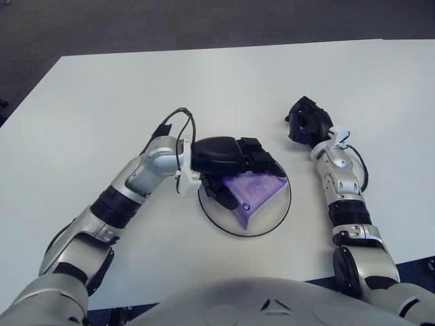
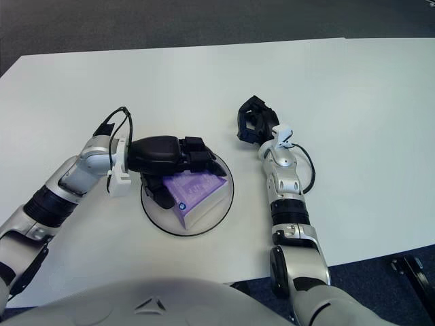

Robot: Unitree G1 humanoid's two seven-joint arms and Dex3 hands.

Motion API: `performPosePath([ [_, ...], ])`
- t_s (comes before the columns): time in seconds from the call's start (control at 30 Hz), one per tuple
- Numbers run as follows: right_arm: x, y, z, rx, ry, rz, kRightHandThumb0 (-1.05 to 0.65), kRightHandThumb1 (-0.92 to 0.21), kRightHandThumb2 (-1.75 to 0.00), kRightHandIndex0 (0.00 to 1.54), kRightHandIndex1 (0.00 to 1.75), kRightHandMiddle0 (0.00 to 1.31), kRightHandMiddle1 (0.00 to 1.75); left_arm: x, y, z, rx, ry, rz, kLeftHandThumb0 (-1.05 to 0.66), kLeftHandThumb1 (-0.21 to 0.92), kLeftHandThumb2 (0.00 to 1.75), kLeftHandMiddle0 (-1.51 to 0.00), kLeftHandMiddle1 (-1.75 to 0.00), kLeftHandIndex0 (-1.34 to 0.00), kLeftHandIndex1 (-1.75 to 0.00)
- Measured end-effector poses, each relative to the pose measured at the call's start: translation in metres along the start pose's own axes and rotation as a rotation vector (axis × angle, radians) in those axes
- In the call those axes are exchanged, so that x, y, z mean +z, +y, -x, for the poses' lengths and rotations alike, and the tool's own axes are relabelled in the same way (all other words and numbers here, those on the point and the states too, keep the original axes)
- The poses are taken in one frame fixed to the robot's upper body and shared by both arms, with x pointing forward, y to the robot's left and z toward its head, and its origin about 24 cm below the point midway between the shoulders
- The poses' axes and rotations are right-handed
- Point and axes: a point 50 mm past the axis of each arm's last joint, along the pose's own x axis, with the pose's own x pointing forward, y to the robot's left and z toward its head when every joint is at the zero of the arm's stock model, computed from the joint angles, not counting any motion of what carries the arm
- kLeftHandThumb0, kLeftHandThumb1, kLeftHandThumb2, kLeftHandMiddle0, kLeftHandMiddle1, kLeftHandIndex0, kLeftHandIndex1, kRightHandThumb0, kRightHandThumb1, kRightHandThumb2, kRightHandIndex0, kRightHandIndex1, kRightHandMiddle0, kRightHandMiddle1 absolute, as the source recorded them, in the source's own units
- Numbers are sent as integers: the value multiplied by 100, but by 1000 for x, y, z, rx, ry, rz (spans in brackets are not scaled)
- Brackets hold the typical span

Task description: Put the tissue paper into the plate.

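The left hand (image 1: 228, 163) and its forearm cover the plate (image 1: 275, 216) from the left and rear, above the purple tissue pack (image 1: 253, 192); only the plate's front, left and right rim lie exposed. The right hand (image 1: 307, 121) stands apart to the plate's right, with bare white table (image 1: 380, 88) all around.

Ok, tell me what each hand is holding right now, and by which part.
The left hand grips the purple tissue pack over the plate, fingers on its top and its left edge. The right hand, right of the plate, holds nothing.
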Motion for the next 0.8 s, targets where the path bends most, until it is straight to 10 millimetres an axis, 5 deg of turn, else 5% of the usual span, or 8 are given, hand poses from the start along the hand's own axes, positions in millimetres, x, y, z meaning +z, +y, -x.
performPosePath([
  [0.4, -1, -1, -3, -6, -6, -21, -47, -37, -125, 114, 175, 57, 175, -2, 1, 3, 16, -37, 66, -105, 92, 71, 0, -5, 0, -10],
  [0.8, -2, -1, -7, -12, -17, -16, -48, -34, -129, 112, 175, 60, 175, -2, 15, 15, 71, -45, 138, -105, 92, 47, 0, 0, 0, -1],
])
